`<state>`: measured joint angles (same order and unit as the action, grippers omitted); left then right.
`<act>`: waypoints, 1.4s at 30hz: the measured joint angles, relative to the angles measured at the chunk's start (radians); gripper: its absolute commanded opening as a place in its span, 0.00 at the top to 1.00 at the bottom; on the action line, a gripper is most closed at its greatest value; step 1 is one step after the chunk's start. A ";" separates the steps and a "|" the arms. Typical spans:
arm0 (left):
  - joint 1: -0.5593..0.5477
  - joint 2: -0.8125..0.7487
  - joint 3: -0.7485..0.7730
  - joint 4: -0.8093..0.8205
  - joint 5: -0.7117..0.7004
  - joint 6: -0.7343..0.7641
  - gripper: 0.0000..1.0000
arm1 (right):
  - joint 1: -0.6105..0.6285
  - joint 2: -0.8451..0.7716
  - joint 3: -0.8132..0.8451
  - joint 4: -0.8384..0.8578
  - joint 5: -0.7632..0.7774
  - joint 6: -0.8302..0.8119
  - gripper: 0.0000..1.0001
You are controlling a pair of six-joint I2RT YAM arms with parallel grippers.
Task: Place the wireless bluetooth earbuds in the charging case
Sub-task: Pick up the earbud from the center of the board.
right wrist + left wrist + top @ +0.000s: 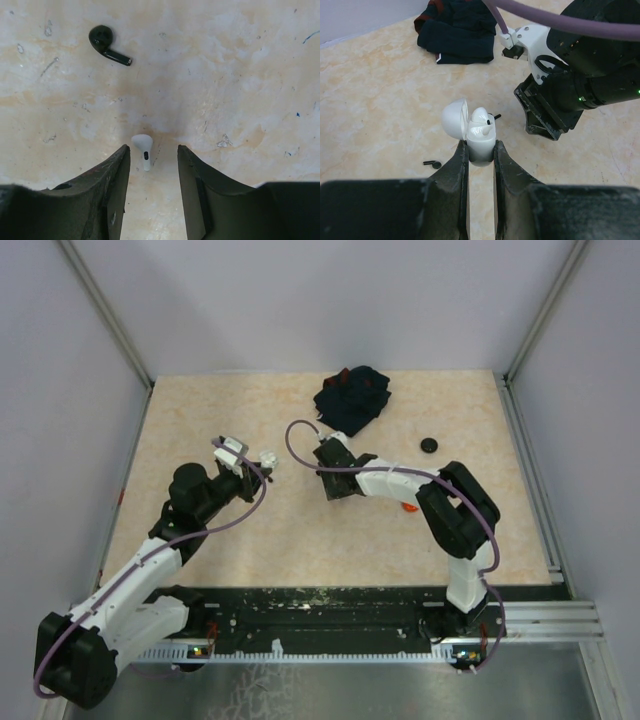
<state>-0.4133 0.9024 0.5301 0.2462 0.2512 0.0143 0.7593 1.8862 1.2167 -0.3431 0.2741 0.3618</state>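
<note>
Beige, marble-patterned tabletop (200, 420) fills the bay, with pale walls on three sides. At 12 o'clock in the top view a dark navy cloth (352, 395) lies bunched. A black puck (429, 444) sits at about 4 o'clock from it, and an orange-red disc (408, 507) peeks out from under the right arm.

The left gripper (481, 144) pinches the white charging case (481, 150) by its lower body, one finger pressed against each side. In the left wrist view the case stands upright, its long axis running 6 to 12 o'clock, with the lid (454, 120) hinged open toward 10 o'clock. White earbud heads (481, 122) bulge from its mouth; whether one or two sit there cannot be told. On the table at 8 o'clock from the case lies a black earbud (432, 163), its long axis roughly 3 to 9 o'clock.

The right gripper (153, 150) points down at the table with its fingers spread, holding nothing. Between them lies a loose white earbud (143, 151), just beside the finger on the 9 o'clock side. Its head points to 12 o'clock and its stem to 6, tipped slightly toward 5. At 11 o'clock from it, well apart, is a black earbud (107, 44), head toward 10 o'clock and stem toward 4. Whether it is the one seen from the left wrist cannot be told.
</note>
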 measured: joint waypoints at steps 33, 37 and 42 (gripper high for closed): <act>0.001 0.002 0.008 -0.001 0.012 -0.011 1.00 | 0.000 0.068 0.093 -0.071 -0.030 0.050 0.71; 0.001 0.002 0.011 0.000 0.014 -0.011 1.00 | 0.000 0.069 0.093 -0.070 -0.028 0.050 0.73; 0.001 0.002 0.011 0.000 0.021 -0.011 1.00 | 0.000 0.069 0.093 -0.068 -0.027 0.048 0.79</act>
<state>-0.4122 0.9043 0.5407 0.2462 0.2726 0.0032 0.7589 1.9553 1.3102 -0.4107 0.2466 0.4095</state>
